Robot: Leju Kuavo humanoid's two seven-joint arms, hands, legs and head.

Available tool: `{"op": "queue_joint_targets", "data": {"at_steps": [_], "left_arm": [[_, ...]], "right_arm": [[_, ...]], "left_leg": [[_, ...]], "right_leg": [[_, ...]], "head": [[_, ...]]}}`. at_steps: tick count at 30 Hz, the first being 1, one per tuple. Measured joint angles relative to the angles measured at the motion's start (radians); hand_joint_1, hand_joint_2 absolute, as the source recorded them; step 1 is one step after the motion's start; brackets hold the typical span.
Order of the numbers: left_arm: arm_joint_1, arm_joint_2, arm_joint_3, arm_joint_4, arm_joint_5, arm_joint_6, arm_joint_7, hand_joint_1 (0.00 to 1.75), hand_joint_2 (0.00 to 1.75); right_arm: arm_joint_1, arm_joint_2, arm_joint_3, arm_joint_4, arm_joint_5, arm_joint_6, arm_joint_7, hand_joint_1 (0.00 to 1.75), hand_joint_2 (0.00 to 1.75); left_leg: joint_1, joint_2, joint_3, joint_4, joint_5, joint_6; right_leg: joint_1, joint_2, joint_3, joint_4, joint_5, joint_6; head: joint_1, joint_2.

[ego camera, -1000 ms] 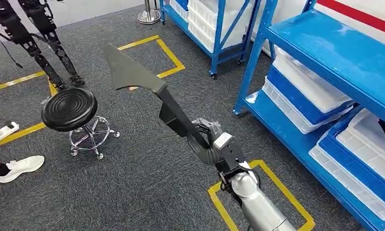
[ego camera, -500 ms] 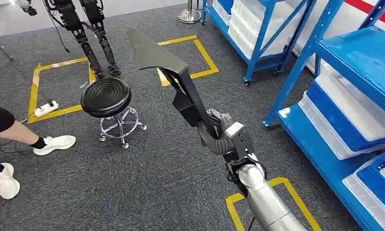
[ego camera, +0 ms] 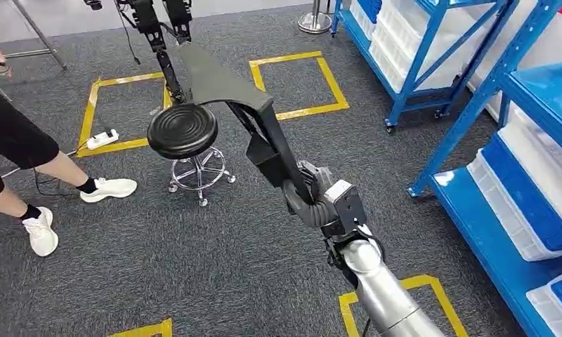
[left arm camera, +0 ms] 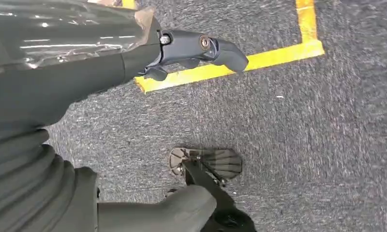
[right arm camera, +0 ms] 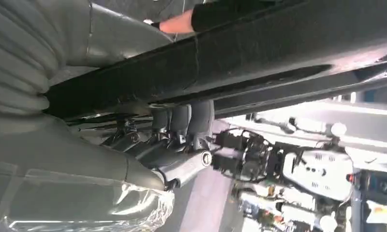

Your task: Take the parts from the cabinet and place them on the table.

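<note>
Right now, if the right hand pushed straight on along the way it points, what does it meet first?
Probably the black stool. The right hand grips the long black part, which leads toward the stool seat; the part would likely arrive before the hand. Height gap is unclear.

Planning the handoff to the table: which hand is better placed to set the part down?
The right hand. It already grips the long black part near its lower end, fingers wrapped around it. The left hand hangs over the carpet holding nothing.
</note>
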Motion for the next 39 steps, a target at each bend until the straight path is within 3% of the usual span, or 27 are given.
{"op": "queue_joint_targets", "data": {"at_steps": [4, 5, 6, 7, 9, 10, 11, 13, 14, 15, 16, 19, 20, 21, 22, 24, 25, 27, 28, 29, 30, 31, 34, 35, 36, 37, 39], "left_arm": [[0.001, 0.002, 0.000, 0.000, -0.002, 0.000, 0.004, 0.00, 1.75], [0.002, 0.002, 0.000, 0.000, -0.002, 0.000, 0.005, 0.00, 1.75], [0.000, 0.002, 0.000, 0.000, -0.003, -0.001, 0.005, 0.00, 1.75], [-0.001, 0.003, 0.000, 0.000, -0.003, -0.001, 0.005, 0.00, 1.75], [-0.003, 0.003, 0.000, 0.000, -0.003, -0.001, 0.005, 0.00, 1.75], [-0.002, 0.003, 0.000, 0.000, -0.003, -0.001, 0.006, 0.00, 1.75], [-0.002, 0.003, 0.000, 0.000, -0.003, -0.001, 0.006, 0.00, 1.75], [-0.001, 0.001, 0.000, 0.000, -0.006, -0.002, 0.007, 0.00, 1.75], [-0.001, 0.000, 0.000, 0.000, -0.006, -0.003, 0.007, 0.00, 1.75], [-0.002, 0.000, 0.000, 0.000, -0.006, -0.003, 0.007, 0.00, 1.75], [-0.002, 0.001, 0.000, 0.000, -0.006, -0.003, 0.007, 0.00, 1.75], [0.004, 0.001, 0.001, 0.000, -0.007, -0.004, 0.007, 0.00, 1.75], [0.004, 0.000, 0.001, 0.000, -0.008, -0.004, 0.006, 0.00, 1.75], [0.004, -0.001, 0.001, 0.000, -0.008, -0.003, 0.007, 0.00, 1.75], [0.000, 0.000, 0.001, 0.000, -0.007, -0.003, 0.006, 0.00, 1.75], [-0.002, 0.000, 0.002, 0.000, -0.007, -0.002, 0.006, 0.00, 1.75], [0.000, -0.001, 0.002, 0.000, -0.007, -0.002, 0.006, 0.00, 1.75], [0.002, -0.001, 0.002, 0.000, -0.007, -0.002, 0.006, 0.00, 1.75], [0.002, -0.001, 0.002, 0.000, -0.007, -0.002, 0.006, 0.00, 1.75], [0.001, -0.001, 0.002, 0.000, -0.007, -0.002, 0.006, 0.00, 1.75], [-0.001, 0.000, 0.002, 0.000, -0.008, -0.002, 0.007, 0.00, 1.75], [-0.003, 0.000, 0.002, 0.000, -0.009, -0.002, 0.007, 0.00, 1.75], [-0.001, 0.000, 0.002, 0.000, -0.009, -0.002, 0.009, 0.00, 1.75], [0.000, -0.001, 0.002, 0.000, -0.009, -0.002, 0.009, 0.00, 1.75], [0.001, -0.004, 0.002, 0.000, -0.010, -0.003, 0.009, 0.00, 1.75], [-0.002, -0.003, 0.002, 0.000, -0.010, -0.003, 0.010, 0.00, 1.75], [-0.006, -0.003, 0.002, 0.000, -0.010, -0.003, 0.010, 0.00, 1.75]], "right_arm": [[-0.029, -0.003, -0.004, -0.016, -0.007, -0.005, 0.018, 1.75, 1.75], [-0.033, -0.005, -0.006, -0.019, -0.008, -0.005, 0.021, 1.75, 1.75], [-0.036, -0.006, -0.008, -0.021, -0.010, -0.006, 0.021, 1.75, 1.75], [-0.037, -0.010, -0.010, -0.022, -0.010, -0.006, 0.021, 1.75, 1.75], [-0.031, -0.018, -0.011, -0.022, -0.010, -0.006, 0.022, 1.75, 1.75], [-0.029, -0.020, -0.012, -0.022, -0.010, -0.006, 0.022, 1.75, 1.75], [-0.029, -0.021, -0.012, -0.022, -0.010, -0.006, 0.022, 1.75, 1.75], [-0.037, -0.022, -0.013, -0.022, -0.007, -0.008, 0.024, 1.75, 1.75], [-0.046, -0.022, -0.013, -0.022, -0.002, -0.011, 0.031, 1.75, 1.75], [-0.054, -0.024, -0.014, -0.022, -0.001, -0.012, 0.040, 1.75, 1.75], [-0.064, -0.024, -0.015, -0.024, -0.001, -0.013, 0.049, 1.75, 1.75], [-0.092, -0.025, -0.031, -0.022, -0.028, -0.013, 0.084, 1.75, 1.75], [-0.108, -0.023, -0.040, -0.022, -0.040, -0.010, 0.088, 1.75, 1.75], [-0.120, -0.019, -0.048, -0.022, -0.050, -0.007, 0.092, 1.75, 1.75], [-0.132, -0.020, -0.060, -0.021, -0.057, -0.005, 0.093, 1.75, 1.75], [-0.146, -0.022, -0.081, -0.016, -0.066, -0.005, 0.099, 1.75, 1.75], [-0.150, -0.023, -0.091, -0.013, -0.067, -0.005, 0.102, 1.75, 1.75], [-0.156, -0.024, -0.101, -0.008, -0.072, -0.006, 0.108, 1.75, 1.75], [-0.164, -0.024, -0.108, -0.005, -0.074, -0.007, 0.114, 1.75, 1.75], [-0.172, -0.024, -0.117, -0.002, -0.075, -0.008, 0.119, 1.75, 1.75], [-0.180, -0.025, -0.122, 0.000, -0.076, -0.008, 0.122, 1.75, 1.75], [-0.194, -0.030, -0.134, 0.006, -0.080, -0.008, 0.128, 1.75, 1.75], [-0.219, -0.033, -0.155, 0.030, -0.091, -0.008, 0.142, 1.75, 1.75], [-0.226, -0.034, -0.162, 0.032, -0.092, -0.008, 0.143, 1.75, 1.75], [-0.231, -0.039, -0.168, 0.039, -0.093, -0.008, 0.145, 1.75, 1.75], [-0.236, -0.043, -0.172, 0.043, -0.095, -0.008, 0.144, 1.75, 1.75], [-0.235, -0.053, -0.178, 0.057, -0.095, -0.008, 0.145, 1.75, 1.75]], "left_leg": [[-0.007, -0.036, 0.001, -0.011, 0.006, 0.025], [0.002, -0.043, 0.011, -0.020, 0.013, 0.032], [0.004, -0.051, 0.013, -0.024, 0.015, 0.038], [0.004, -0.061, 0.013, -0.024, 0.016, 0.040], [0.004, -0.089, 0.013, -0.023, 0.016, 0.040], [0.004, -0.103, 0.013, -0.023, 0.016, 0.040], [0.005, -0.117, 0.014, -0.022, 0.015, 0.040], [0.006, -0.143, 0.016, -0.020, 0.015, 0.037], [0.007, -0.156, 0.016, -0.017, 0.013, 0.032], [0.003, -0.165, 0.011, -0.011, 0.010, 0.023], [0.002, -0.174, 0.005, -0.008, 0.010, 0.018], [0.012, -0.197, -0.006, -0.013, 0.018, 0.001], [0.013, -0.169, -0.009, 0.000, 0.008, -0.002], [0.008, -0.112, -0.025, 0.035, -0.016, -0.005], [0.009, -0.079, -0.058, 0.105, -0.052, -0.009], [0.011, -0.061, -0.133, 0.254, -0.114, -0.012], [0.011, -0.058, -0.158, 0.301, -0.122, -0.011], [0.010, -0.056, -0.130, 0.241, -0.073, -0.006], [0.008, -0.048, -0.081, 0.150, -0.027, 0.001], [0.003, -0.018, -0.031, 0.059, 0.009, 0.012], [-0.009, 0.035, -0.004, 0.004, 0.004, 0.021], [-0.016, 0.024, -0.005, 0.000, 0.004, 0.024], [-0.020, -0.014, -0.010, -0.006, 0.009, 0.035], [-0.006, -0.026, 0.004, -0.026, 0.022, 0.043], [-0.008, -0.034, 0.009, -0.032, 0.025, 0.044], [-0.003, -0.044, 0.008, -0.032, 0.028, 0.051], [-0.001, -0.074, 0.008, -0.032, 0.029, 0.052]], "right_leg": [[-0.001, -0.026, 0.012, -0.006, -0.003, 0.019], [-0.005, 0.014, -0.004, 0.015, -0.015, 0.022], [-0.006, 0.051, -0.019, 0.060, -0.039, 0.018], [-0.010, 0.071, -0.051, 0.132, -0.071, 0.012], [-0.014, 0.080, -0.133, 0.290, -0.125, 0.010], [-0.015, 0.081, -0.148, 0.312, -0.124, 0.017], [-0.017, 0.082, -0.139, 0.285, -0.105, 0.027], [-0.026, 0.092, -0.068, 0.128, -0.030, 0.051], [-0.036, 0.121, -0.026, 0.037, 0.005, 0.061], [-0.040, 0.150, -0.019, 0.012, 0.002, 0.056], [-0.037, 0.132, -0.013, 0.008, 0.008, 0.043], [-0.030, 0.108, -0.013, 0.007, 0.014, 0.024], [-0.034, 0.098, -0.011, 0.003, 0.017, 0.018], [-0.033, 0.092, -0.010, 0.003, 0.017, 0.011], [-0.029, 0.081, -0.010, 0.003, 0.015, 0.000], [-0.021, 0.056, -0.009, 0.003, 0.012, -0.004], [-0.018, 0.043, -0.010, 0.003, 0.011, -0.006], [-0.014, 0.023, -0.008, 0.003, 0.008, -0.008], [-0.011, 0.012, -0.006, 0.003, 0.008, -0.009], [-0.010, 0.003, -0.003, 0.003, 0.006, -0.010], [-0.007, -0.005, -0.002, 0.003, 0.003, -0.007], [0.004, -0.016, -0.004, 0.003, 0.001, -0.003], [0.003, -0.050, 0.002, -0.002, -0.002, 0.007], [0.019, -0.043, -0.008, 0.007, -0.011, 0.014], [0.001, 0.007, -0.011, 0.032, -0.021, 0.015], [0.001, 0.050, -0.040, 0.093, -0.050, 0.009], [-0.009, 0.080, -0.123, 0.254, -0.107, 0.006]], "head": [[0.000, 0.000], [0.003, 0.000], [0.001, 0.000], [0.006, 0.000], [0.007, 0.000], [0.007, 0.000], [0.007, 0.000], [0.007, 0.000], [0.007, 0.000], [0.006, 0.000], [0.006, 0.000], [0.003, 0.000], [0.003, 0.000], [-0.005, 0.000], [-0.010, 0.000], [-0.009, 0.000], [-0.009, 0.000], [-0.009, 0.000], [-0.010, 0.000], [-0.009, 0.000], [-0.009, 0.000], [-0.007, 0.000], [-0.007, 0.000], [-0.006, 0.000], [-0.003, 0.000], [-0.006, 0.000], [0.002, 0.000]]}}
